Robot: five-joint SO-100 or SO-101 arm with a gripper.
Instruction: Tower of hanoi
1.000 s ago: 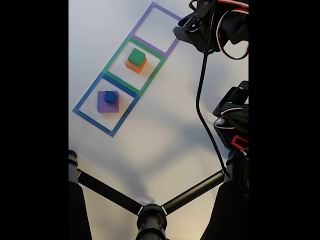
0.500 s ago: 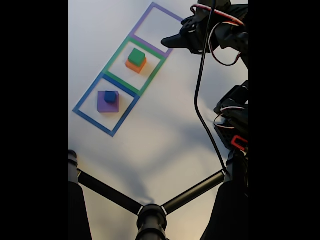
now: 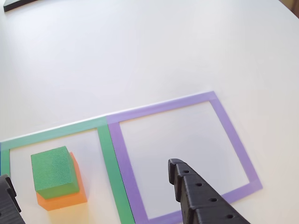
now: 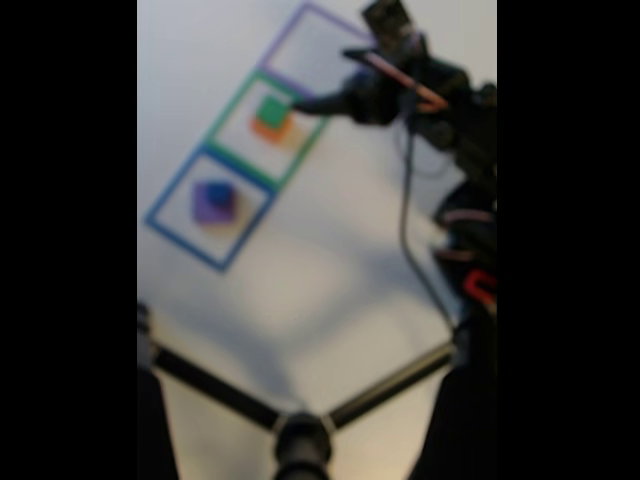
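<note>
Two black fingers (image 3: pixel 201 198) at the bottom of the other view, spread apart, gripping nothing; green block (image 3: pixel 53 171) stacked on orange block (image 3: pixel 63 198), lower left, inside green square (image 3: pixel 105 149). Blurred fixed view: gripper (image 4: pixel 315 103) upper right beside green block (image 4: pixel 272 110); blue block (image 4: pixel 219 195) on purple block (image 4: pixel 205 208), left.

A white table (image 4: pixel 300 280) carries what looks like a blurred black tripod (image 4: pixel 300 435).

In the fixed view the end effector (image 4: pixel 305 104) has swung from the upper right of the frame leftward, its tip now just beside the green block (image 4: pixel 272 110). The picture has turned blurry.
</note>
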